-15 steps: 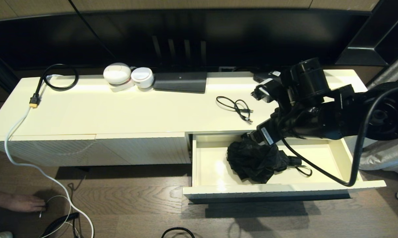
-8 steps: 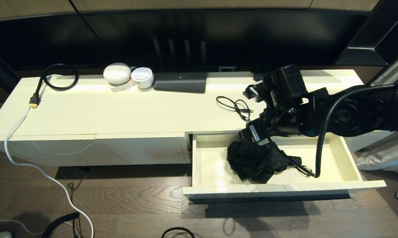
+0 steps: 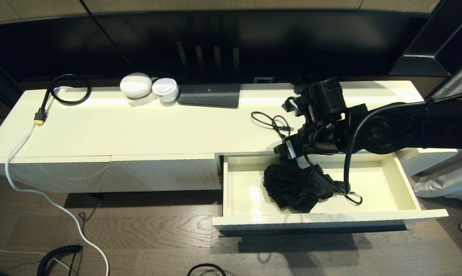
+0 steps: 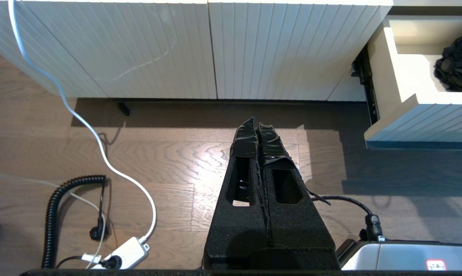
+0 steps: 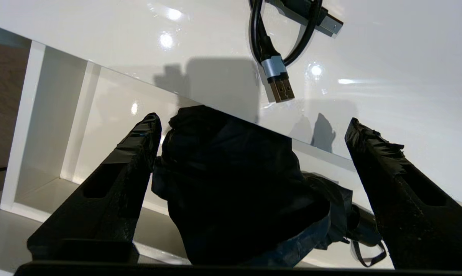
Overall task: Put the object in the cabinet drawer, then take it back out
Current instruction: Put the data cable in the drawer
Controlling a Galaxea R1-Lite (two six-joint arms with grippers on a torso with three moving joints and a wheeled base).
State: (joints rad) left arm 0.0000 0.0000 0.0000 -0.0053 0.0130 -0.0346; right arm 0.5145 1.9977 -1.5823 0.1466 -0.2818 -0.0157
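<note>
The cabinet drawer is pulled out at the right end of the cream cabinet, and its inside shows. In it lies the object, a crumpled black folding umbrella with a wrist strap. My right gripper hangs open over the drawer's rear edge, just above the umbrella's back part. In the right wrist view its fingers straddle the umbrella without touching it. My left gripper is shut and empty, parked over the wooden floor, with the drawer off to one side.
A coiled black USB cable lies on the cabinet top just behind the right gripper. Two white round devices, a flat black box and a black cable with a yellow plug sit farther left. Cables trail on the floor.
My right arm has swung left and down, bringing the open gripper closer over the umbrella. A person's hand on the floor at the left has gone.
</note>
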